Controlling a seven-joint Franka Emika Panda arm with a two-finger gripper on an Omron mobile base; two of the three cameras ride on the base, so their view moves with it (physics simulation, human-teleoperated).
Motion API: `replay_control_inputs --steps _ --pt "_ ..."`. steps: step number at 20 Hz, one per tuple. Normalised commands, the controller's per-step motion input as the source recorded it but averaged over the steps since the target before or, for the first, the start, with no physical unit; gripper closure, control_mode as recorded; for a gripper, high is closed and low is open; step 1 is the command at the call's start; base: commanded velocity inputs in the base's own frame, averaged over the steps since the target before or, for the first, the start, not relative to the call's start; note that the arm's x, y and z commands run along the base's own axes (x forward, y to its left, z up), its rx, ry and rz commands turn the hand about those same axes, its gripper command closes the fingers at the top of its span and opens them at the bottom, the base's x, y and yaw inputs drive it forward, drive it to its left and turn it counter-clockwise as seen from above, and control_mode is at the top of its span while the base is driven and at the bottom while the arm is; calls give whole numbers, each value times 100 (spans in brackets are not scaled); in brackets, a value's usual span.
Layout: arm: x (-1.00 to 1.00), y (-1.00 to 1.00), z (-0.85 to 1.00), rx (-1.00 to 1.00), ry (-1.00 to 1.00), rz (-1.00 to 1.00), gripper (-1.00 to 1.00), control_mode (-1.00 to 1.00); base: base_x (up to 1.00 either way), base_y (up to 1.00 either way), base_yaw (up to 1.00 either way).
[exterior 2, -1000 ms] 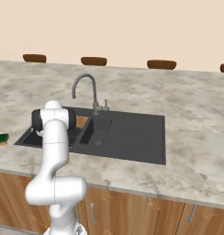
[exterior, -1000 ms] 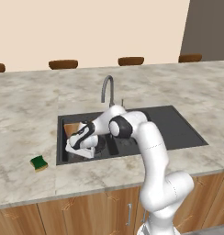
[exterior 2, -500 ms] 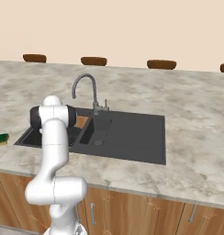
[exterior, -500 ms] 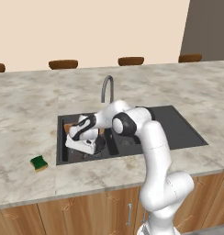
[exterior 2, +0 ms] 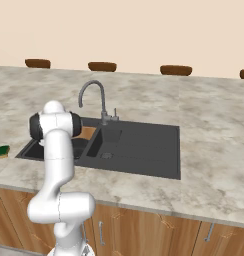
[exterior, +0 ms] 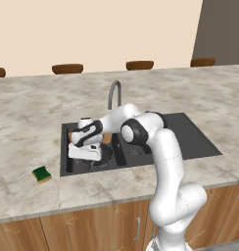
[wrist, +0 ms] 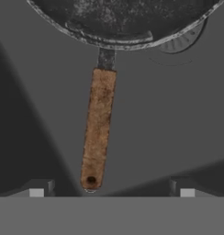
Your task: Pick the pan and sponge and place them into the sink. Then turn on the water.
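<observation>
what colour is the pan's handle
Rusty brown, with a dark hole near its end; the pan's handle shows best in the hand view.

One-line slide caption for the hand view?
Open end effector above the pan handle, pan lying in the sink.

Marble counter [exterior: 23, 122] with sponge [exterior: 41, 173] beside sink [exterior: 195, 142]

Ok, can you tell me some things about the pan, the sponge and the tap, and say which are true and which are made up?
1. The pan lies in the sink. True.
2. The gripper is squeezing the pan's handle. False: its jaws are open, the handle lies loose between them.
3. The sponge is in the sink too. False: it sits on the counter beside the sink.
4. Water is running from the tap. False: the tap is dry.
5. The handle is brown. True.
</observation>
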Motion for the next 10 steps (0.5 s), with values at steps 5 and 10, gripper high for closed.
replay_control_inputs --steps 5,10 --pt "-6 -14 48 0 -3 11 -100 -100 0 0 0" --pt "-1 -7 41 5 -10 6 -100 -100 0 0 0"
